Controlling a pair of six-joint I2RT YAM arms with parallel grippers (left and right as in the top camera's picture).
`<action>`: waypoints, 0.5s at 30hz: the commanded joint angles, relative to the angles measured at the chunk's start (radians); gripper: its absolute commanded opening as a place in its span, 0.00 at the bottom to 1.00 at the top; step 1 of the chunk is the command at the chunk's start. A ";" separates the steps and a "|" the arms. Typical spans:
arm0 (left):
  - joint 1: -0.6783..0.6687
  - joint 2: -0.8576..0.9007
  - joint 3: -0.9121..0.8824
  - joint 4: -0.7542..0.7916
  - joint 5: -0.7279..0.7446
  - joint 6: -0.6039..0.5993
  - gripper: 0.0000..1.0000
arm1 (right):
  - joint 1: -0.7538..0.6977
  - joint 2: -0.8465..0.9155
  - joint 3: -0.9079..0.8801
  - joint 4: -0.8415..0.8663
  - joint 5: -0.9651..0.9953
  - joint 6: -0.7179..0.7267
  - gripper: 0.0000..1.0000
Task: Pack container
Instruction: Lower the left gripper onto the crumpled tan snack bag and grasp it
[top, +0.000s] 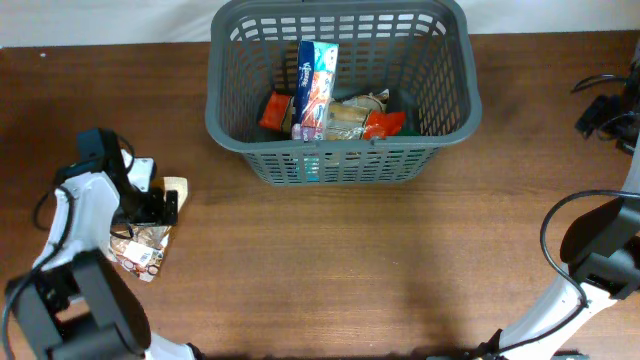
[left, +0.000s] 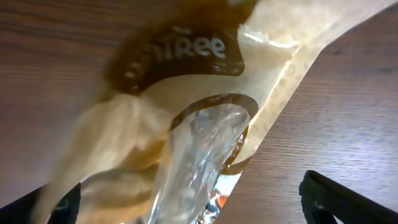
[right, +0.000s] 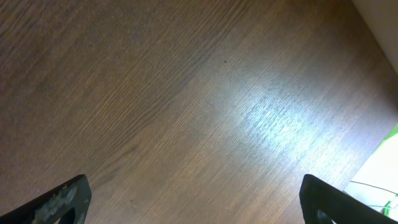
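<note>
The dark grey slotted container (top: 340, 163) stands at the back middle of the table. It holds several packets: a tall blue-white-red one (top: 317, 80), a tan one (top: 352, 115) and red ones (top: 277, 110). My left gripper (top: 160, 208) is open at the left of the table, low over a beige packet (top: 176, 187). In the left wrist view that beige packet with its brown label (left: 186, 87) fills the frame and lies between the wide-apart fingers (left: 193, 205). My right gripper (right: 196, 199) is open and empty over bare wood.
The brown and white part of the beige packet (top: 140, 252) lies on the table just in front of the left gripper. Black cables and gear (top: 603, 112) sit at the right edge. The table's right edge shows in the right wrist view (right: 385, 37).
</note>
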 joint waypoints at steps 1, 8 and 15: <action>0.004 0.040 -0.008 0.027 0.021 0.083 0.99 | -0.007 0.000 -0.004 0.002 0.002 0.015 0.99; 0.004 0.043 -0.008 0.149 0.021 0.082 0.99 | -0.007 0.000 -0.004 0.002 0.002 0.015 0.99; 0.004 0.083 -0.009 0.158 0.021 0.082 0.99 | -0.007 0.000 -0.004 0.002 0.002 0.015 0.99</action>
